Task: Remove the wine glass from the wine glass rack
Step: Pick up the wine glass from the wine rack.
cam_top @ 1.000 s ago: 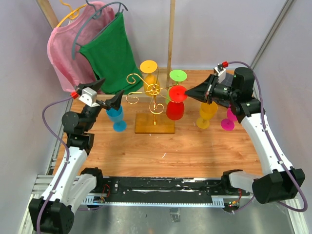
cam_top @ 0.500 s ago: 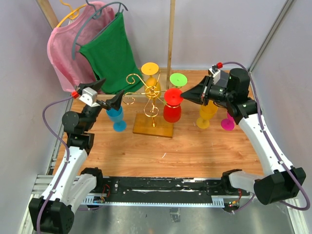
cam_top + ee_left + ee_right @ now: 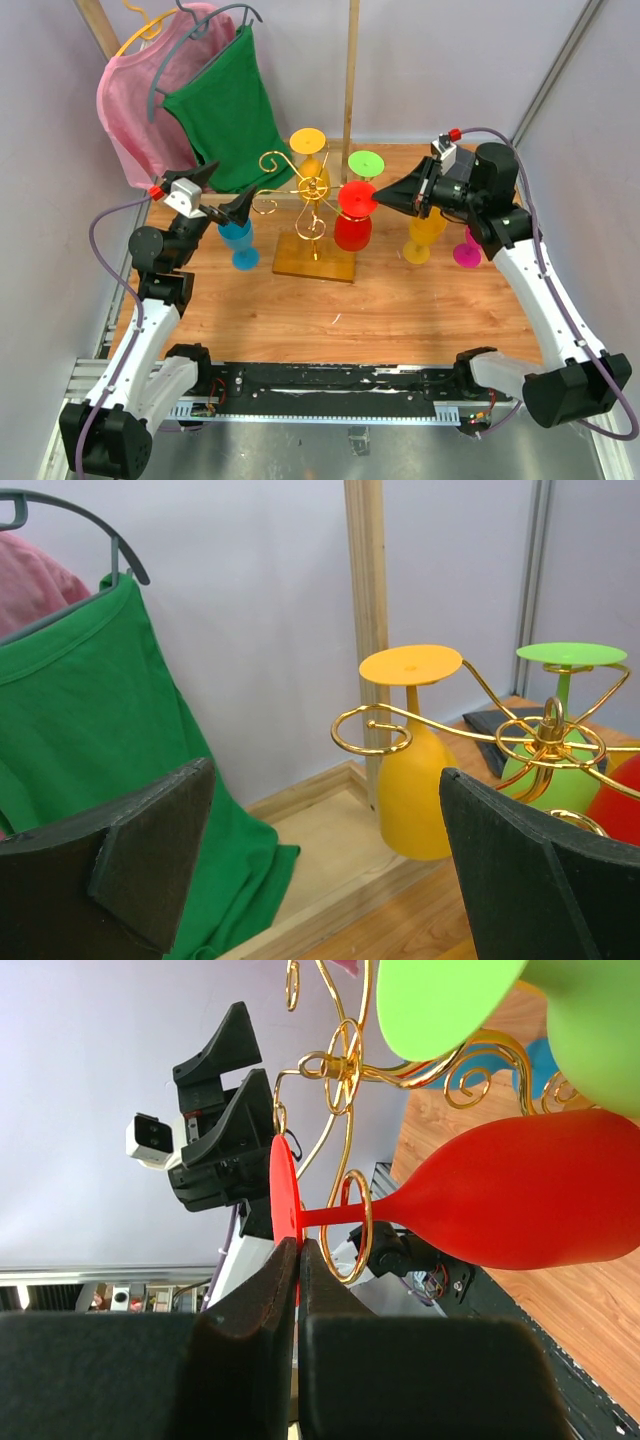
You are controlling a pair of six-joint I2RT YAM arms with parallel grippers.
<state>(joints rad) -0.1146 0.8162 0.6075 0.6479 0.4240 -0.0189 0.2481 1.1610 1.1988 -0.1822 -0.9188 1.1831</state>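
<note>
The right gripper [image 3: 380,196] pinches the red wine glass [image 3: 352,230] by its foot, three o'clock of the wine glass rack [image 3: 312,192] (stem inside a scroll). The left gripper [image 3: 222,190], spread wide, hovers at nine o'clock.

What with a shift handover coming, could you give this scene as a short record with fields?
right pincer: shut on the foot rim of the red wine glass
red wine glass: hanging foot-up, stem inside a scroll of the wine glass rack
left pincer: open, holding nothing, above the blue glass
also on rack: yellow glass, green glass
task status: red glass gripped, not yet off the rack
</note>
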